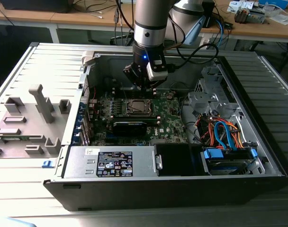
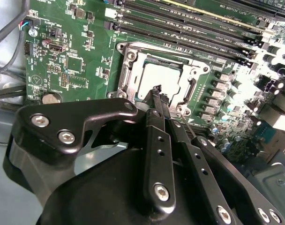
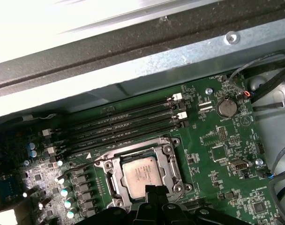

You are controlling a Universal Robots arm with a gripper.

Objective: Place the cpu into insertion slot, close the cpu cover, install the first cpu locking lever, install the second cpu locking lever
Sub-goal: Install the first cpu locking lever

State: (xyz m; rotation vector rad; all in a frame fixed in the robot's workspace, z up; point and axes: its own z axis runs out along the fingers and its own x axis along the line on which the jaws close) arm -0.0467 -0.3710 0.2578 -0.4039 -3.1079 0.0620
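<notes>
Black linkage of the hand (image 2: 156,91) sits closest to the lens in the second wrist view. Its two fingers are drawn together into one narrow tip, and I see nothing between them, so I read it as closed and empty. The tip hovers well above the insertion slot (image 1: 136,107), clear of its metal rim. It does not touch.

Inside the slot lies the cpu (image 3: 142,176), flat and square to the rim, its silver-grey top showing through the window of the cpu cover (image 3: 170,168). The cover looks folded down around the chip rather than standing up, so I judge the first two steps done. I cannot make out from here whether either locking lever is latched.

Closed fingers make sense to me at this stage — a slim point suits pressing thin metal at the slot's edge better than a spread grip would.

Beyond the slot run the long dark memory slots (image 3: 123,123), and a coin battery (image 3: 225,108) sits well off to one side of it. In the exterior view the arm (image 1: 151,23) stands nearly upright over the slot, inside the open computer case (image 1: 182,187).
</notes>
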